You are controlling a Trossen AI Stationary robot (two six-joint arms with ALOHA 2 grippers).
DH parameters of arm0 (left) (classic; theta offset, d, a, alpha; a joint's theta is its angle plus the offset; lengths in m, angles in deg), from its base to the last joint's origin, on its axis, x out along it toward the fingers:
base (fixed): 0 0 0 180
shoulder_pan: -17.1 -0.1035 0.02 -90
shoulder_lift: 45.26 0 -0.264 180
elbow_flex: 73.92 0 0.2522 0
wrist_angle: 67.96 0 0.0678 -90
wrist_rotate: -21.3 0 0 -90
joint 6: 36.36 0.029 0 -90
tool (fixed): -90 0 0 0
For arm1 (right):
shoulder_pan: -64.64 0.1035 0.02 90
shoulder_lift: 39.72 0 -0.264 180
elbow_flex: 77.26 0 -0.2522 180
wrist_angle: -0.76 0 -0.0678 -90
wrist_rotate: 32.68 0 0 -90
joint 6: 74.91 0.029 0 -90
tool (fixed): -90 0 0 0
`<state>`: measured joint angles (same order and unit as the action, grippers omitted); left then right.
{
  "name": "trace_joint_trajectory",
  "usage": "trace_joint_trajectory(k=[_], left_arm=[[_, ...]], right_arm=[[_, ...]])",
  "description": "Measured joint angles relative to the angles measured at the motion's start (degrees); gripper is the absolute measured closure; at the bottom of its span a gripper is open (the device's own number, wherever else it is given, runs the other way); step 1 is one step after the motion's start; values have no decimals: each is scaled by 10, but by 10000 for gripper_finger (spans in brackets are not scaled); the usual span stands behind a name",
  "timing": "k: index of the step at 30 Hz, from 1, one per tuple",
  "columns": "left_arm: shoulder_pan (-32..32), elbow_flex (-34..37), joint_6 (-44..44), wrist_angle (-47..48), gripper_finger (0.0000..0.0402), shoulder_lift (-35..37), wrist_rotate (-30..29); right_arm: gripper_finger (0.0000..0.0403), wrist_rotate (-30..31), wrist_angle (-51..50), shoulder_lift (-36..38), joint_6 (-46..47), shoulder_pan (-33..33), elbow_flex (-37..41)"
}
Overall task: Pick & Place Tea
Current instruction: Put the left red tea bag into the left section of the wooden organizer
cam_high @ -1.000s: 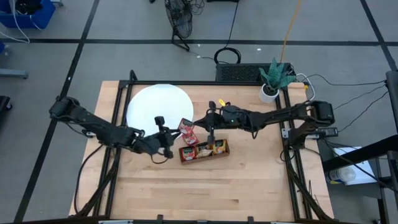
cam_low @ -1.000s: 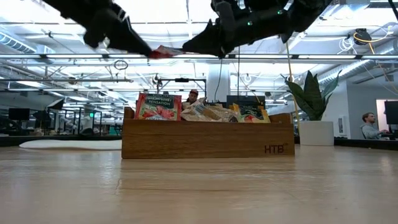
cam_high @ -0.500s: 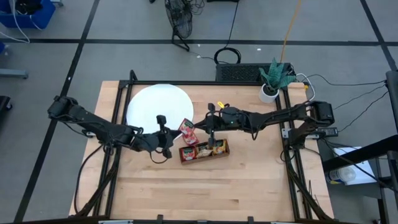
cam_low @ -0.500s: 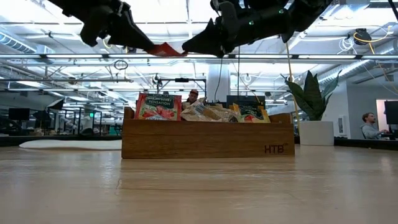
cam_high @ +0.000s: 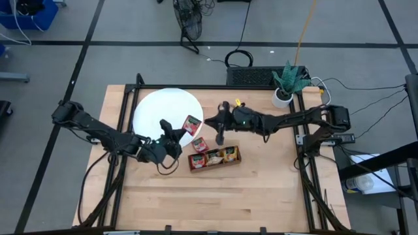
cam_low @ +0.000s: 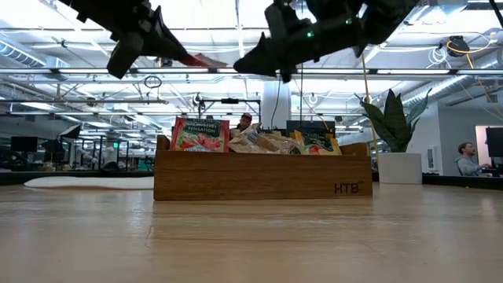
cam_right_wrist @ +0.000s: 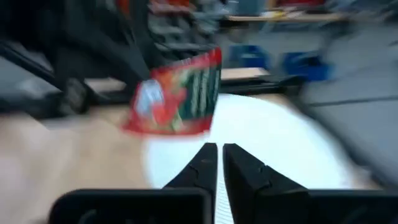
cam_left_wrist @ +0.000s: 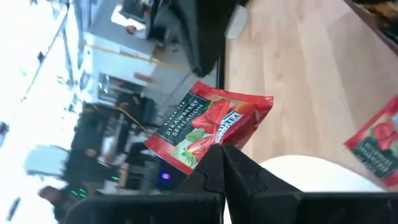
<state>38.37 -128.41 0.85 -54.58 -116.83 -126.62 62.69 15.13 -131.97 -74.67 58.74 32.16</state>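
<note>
High view: red sachet (cam_high: 191,123) in the air over the near edge of the white disc (cam_high: 157,108), pinched at one corner by the left gripper (cam_high: 175,134), shut on it. Sachet sticks out ahead of the fingertips, toward the disc. Right gripper (cam_high: 219,123) just beside, fingers narrow, holding nothing. Tray (cam_high: 214,158) with more tea near, apart. Left arm is nearer; a handover to the right gripper looks likely.

We look straight down on the pale wooden worktop (cam_high: 261,189); level view and left wrist view share its brown wooden tray (cam_low: 259,177).
</note>
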Motion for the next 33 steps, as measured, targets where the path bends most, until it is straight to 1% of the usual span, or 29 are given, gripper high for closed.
trace_joint_trajectory(k=[1,3,5,6,8,10,12,15,20,24,27,30,33], left_arm=[[0,-1,19,-4,401,-5,-2],[3,0,59,-12,401,-18,-8],[5,0,97,-45,401,-32,-16],[5,0,111,-61,401,-39,-18],[5,0,130,-75,401,-49,-18],[5,0,144,-98,401,-60,-22],[5,0,150,-100,401,-62,-27],[4,0,150,-103,401,-61,-37],[8,0,176,-103,401,-61,-99],[15,0,188,-103,401,-61,-129],[21,0,186,-109,401,-61,-126],[25,0,186,-131,401,-61,-96],[24,0,187,-147,401,-61,-61]], right_arm=[[379,-44,13,-2,36,-13,0],[360,-152,73,-20,116,-39,0],[335,-251,134,-44,198,-61,0],[320,-284,168,-58,233,-69,0],[288,-316,221,-83,283,-78,0],[255,-325,232,-98,303,-84,0],[225,-324,236,-110,306,-87,0],[200,-323,240,-119,306,-87,1],[205,-326,235,-114,308,-87,1],[212,-326,229,-113,315,-88,2],[212,-313,228,-113,321,-91,2],[211,-280,241,-113,318,-91,2],[214,-279,259,-113,318,-91,2]])
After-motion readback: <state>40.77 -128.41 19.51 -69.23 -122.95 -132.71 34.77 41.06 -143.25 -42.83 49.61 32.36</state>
